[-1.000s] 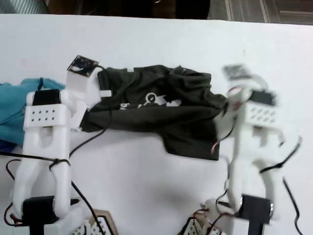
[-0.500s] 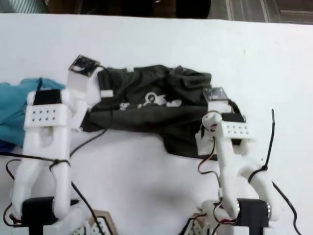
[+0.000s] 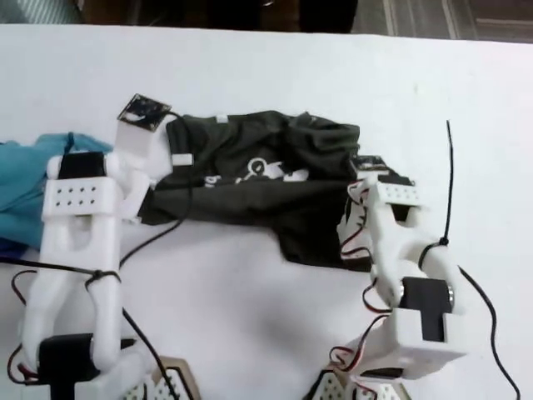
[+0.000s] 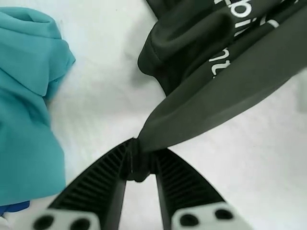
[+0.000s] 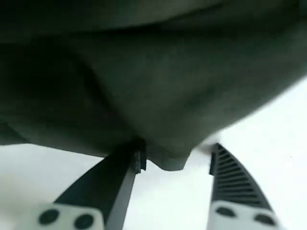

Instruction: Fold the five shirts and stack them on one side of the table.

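Observation:
A dark shirt [image 3: 266, 179] with white print lies bunched across the middle of the white table [image 3: 250, 67]. My left gripper [image 4: 141, 165] is shut on a pinch of the shirt's left edge, and the cloth runs taut away from the fingers. In the high view that gripper [image 3: 152, 190] sits at the shirt's left end. My right gripper [image 5: 177, 153] is open, with the shirt's [image 5: 158, 96] hem corner hanging between its fingers. In the high view it [image 3: 354, 225] stands over the shirt's near right corner.
A teal shirt [image 3: 21, 179] lies crumpled at the table's left edge, close to the left arm, and appears again beside the left gripper [image 4: 24, 96]. A scrap of blue cloth [image 3: 7, 247] peeks out beneath it. Loose black cables [image 3: 448, 179] trail from both arms.
The right arm has swung left and drawn back toward its base, bringing its gripper down onto the shirt's near right corner. The left arm has stayed still with its hold on the shirt.

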You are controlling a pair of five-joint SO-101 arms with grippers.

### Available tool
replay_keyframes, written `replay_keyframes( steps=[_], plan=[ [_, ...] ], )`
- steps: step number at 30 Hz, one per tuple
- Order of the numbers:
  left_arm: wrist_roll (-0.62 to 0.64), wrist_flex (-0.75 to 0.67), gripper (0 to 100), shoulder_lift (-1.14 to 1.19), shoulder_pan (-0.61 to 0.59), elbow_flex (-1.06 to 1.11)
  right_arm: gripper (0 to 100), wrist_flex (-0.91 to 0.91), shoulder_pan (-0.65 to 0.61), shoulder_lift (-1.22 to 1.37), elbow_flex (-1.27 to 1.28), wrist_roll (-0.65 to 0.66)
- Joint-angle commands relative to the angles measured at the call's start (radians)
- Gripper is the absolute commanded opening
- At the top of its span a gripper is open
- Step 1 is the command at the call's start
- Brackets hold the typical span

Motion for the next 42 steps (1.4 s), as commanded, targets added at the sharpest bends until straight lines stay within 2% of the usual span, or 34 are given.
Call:
replay_keyframes(
  steps=[1, 2, 12, 20, 24, 28, 33, 38, 42],
  plan=[
    [0.008, -0.009, 2, -0.041, 0.005, -0.005, 5.8, -0.013, 0.008, 0.022, -0.021, -0.003],
    [0.008, -0.011, 2, -0.041, 0.005, -0.005, 1.4, -0.013, 0.008, 0.010, -0.021, -0.003],
    [0.008, -0.012, 2, -0.037, 0.009, -0.005, 2.0, 0.050, 0.008, -0.283, -0.017, 0.008],
    [0.008, -0.006, 2, -0.041, 0.011, -0.013, 2.0, 0.148, 0.010, -0.677, -0.015, 0.245],
    [0.005, 0.008, 2, -0.068, 0.011, -0.068, 1.9, 0.128, 0.008, -0.857, -0.026, 0.180],
    [0.005, 0.094, 2, -0.147, 0.012, -0.193, 1.9, 0.071, 0.008, -0.980, -0.091, 0.101],
    [0.003, 0.184, 2, -0.278, 0.012, -0.292, 1.9, 0.070, 0.008, -1.030, -0.270, 0.089],
    [0.006, 0.199, 2, -0.419, 0.011, -0.298, 1.9, 0.088, 0.008, -1.036, -0.456, 0.091],
    [0.003, 0.190, 2, -0.491, 0.011, -0.203, 1.9, 0.154, 0.008, -1.036, -0.574, 0.089]
  ],
)
